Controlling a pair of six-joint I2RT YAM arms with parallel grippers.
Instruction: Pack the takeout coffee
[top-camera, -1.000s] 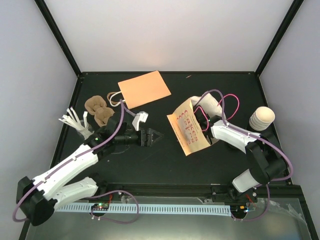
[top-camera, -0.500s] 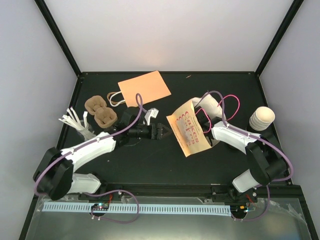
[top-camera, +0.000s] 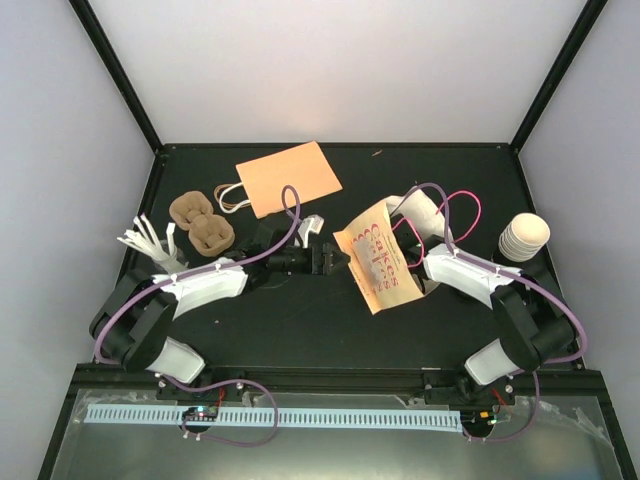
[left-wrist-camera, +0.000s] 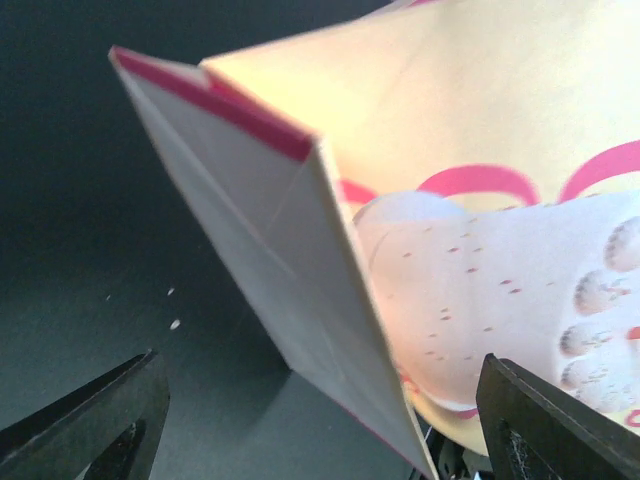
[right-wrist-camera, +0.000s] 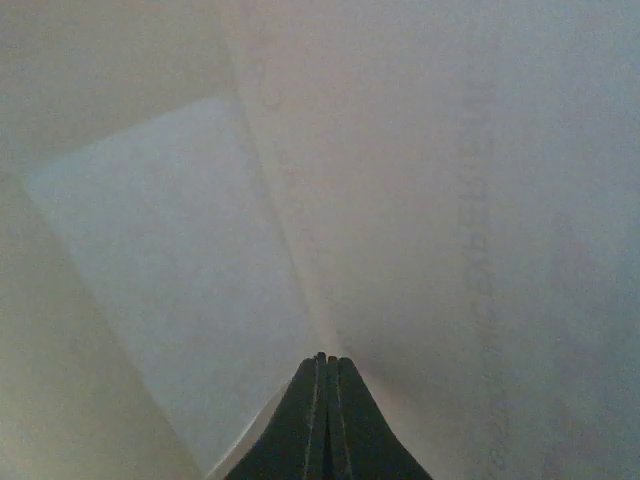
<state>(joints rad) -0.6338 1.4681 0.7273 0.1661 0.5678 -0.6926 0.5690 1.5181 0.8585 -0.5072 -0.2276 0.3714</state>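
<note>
The takeout coffee cup (top-camera: 524, 236), cream-white and ribbed, stands at the right side of the table, away from both grippers. A cream paper bag (top-camera: 380, 262) with red print is tilted up at the table's middle. My left gripper (top-camera: 333, 260) is open right at the bag's left edge. In the left wrist view, the bag's (left-wrist-camera: 480, 130) pink-rimmed corner hangs between the spread jaws of this gripper (left-wrist-camera: 320, 425). My right gripper (right-wrist-camera: 325, 372) is shut, reaching inside the bag, with pale paper all round it. In the top view the bag hides it.
A flat orange bag (top-camera: 288, 178) with handles lies at the back. A brown pulp carrier (top-camera: 200, 222) and a bundle of white sticks (top-camera: 148, 241) sit at the left. Black frame rails edge the table.
My left arm has edged slightly right, bringing its open gripper up to the bag's left edge. The right arm and the bag have hardly moved.
</note>
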